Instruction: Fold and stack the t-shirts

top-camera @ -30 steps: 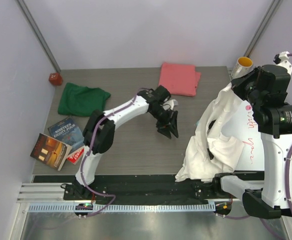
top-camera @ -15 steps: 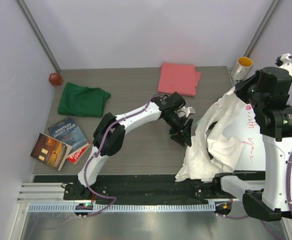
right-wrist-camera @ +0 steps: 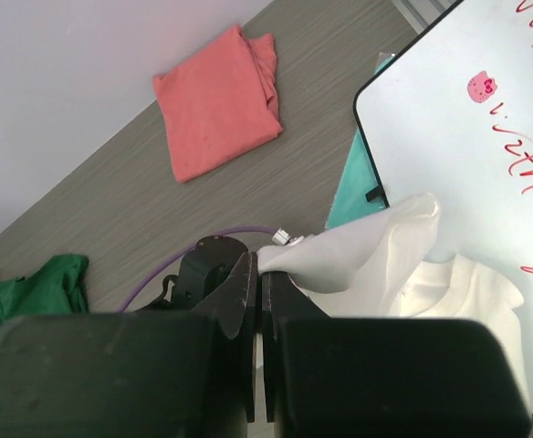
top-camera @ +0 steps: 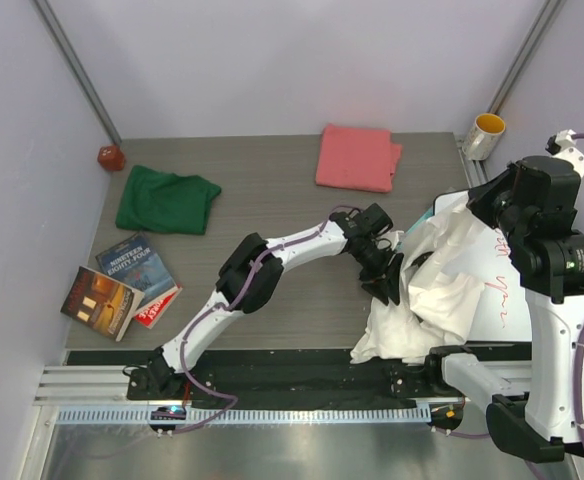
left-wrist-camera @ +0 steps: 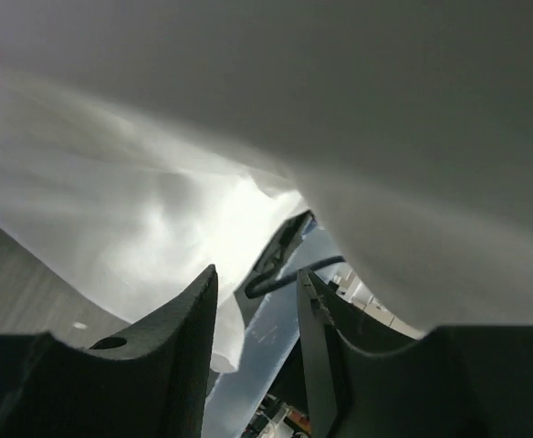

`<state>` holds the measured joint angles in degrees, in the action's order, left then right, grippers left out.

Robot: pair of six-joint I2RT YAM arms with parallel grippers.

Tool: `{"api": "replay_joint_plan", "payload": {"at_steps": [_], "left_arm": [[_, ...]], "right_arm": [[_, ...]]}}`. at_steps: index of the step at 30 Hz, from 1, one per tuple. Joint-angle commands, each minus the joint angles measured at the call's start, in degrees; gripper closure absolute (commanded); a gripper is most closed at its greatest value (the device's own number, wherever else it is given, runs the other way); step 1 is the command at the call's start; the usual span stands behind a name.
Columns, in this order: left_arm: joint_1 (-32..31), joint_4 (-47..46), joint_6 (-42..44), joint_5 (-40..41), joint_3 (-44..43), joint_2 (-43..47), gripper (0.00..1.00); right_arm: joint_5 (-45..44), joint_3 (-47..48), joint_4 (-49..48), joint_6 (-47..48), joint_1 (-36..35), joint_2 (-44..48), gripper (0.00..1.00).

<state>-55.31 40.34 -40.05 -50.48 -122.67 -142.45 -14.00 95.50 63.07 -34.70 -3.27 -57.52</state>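
Observation:
The large white t-shirt (top-camera: 434, 292) hangs in a crumpled drape at the right, over the table's near right corner. My right gripper (right-wrist-camera: 265, 266) is shut on a pinched corner of the white t-shirt (right-wrist-camera: 367, 260) and holds it up. My left gripper (top-camera: 388, 287) is at the shirt's left edge. Its jaws stand apart in the left wrist view, where my left gripper (left-wrist-camera: 257, 306) has white cloth (left-wrist-camera: 139, 228) over and beyond it and a hem beside the left finger. The dark green t-shirt (top-camera: 165, 201) lies at the left, and the folded coral-pink t-shirt (top-camera: 357, 157) lies at the back.
A whiteboard (top-camera: 502, 290) with red writing lies under the white shirt at the right, with a teal sheet (right-wrist-camera: 353, 193) at its edge. Books (top-camera: 120, 286) lie at the near left, a red object (top-camera: 110, 157) at the back left, and a yellow-lined cup (top-camera: 486, 133) at the back right.
My left arm has reached rightward across the table to the white shirt's edge, its jaws narrowing slightly. The right gripper has kept its hold on the shirt, whose drape has shifted.

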Motion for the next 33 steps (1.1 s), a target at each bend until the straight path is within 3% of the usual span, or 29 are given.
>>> {"api": "replay_joint_plan", "payload": {"at_steps": [1,4,8,14,26,33], "left_arm": [[-0.41,-3.59,-0.20,1.17,-0.90,-2.12,0.59],[-0.50,-3.43,-0.46,2.13,0.24,-3.44,0.60],[-0.50,0.35,2.86,8.36,3.75,-2.83,0.71],[-0.50,9.40,7.08,18.82,3.93,-3.97,1.00],[6.87,15.47,8.42,32.19,17.37,3.58,1.00],[17.05,13.80,6.13,37.72,27.39,11.49,1.00]], "right_arm": [[-0.50,-1.28,-0.84,1.03,-0.16,0.39,0.99],[-0.41,-1.11,-0.93,1.30,-0.16,-0.05,0.99],[0.02,-1.55,-1.72,1.21,-0.16,-0.75,0.99],[1.25,-3.57,-3.48,-0.11,-0.25,-0.93,0.99],[2.57,-5.41,-6.99,-1.42,-0.07,-1.37,0.99],[2.57,-5.68,-8.14,-1.43,0.02,-1.81,0.99]]}}
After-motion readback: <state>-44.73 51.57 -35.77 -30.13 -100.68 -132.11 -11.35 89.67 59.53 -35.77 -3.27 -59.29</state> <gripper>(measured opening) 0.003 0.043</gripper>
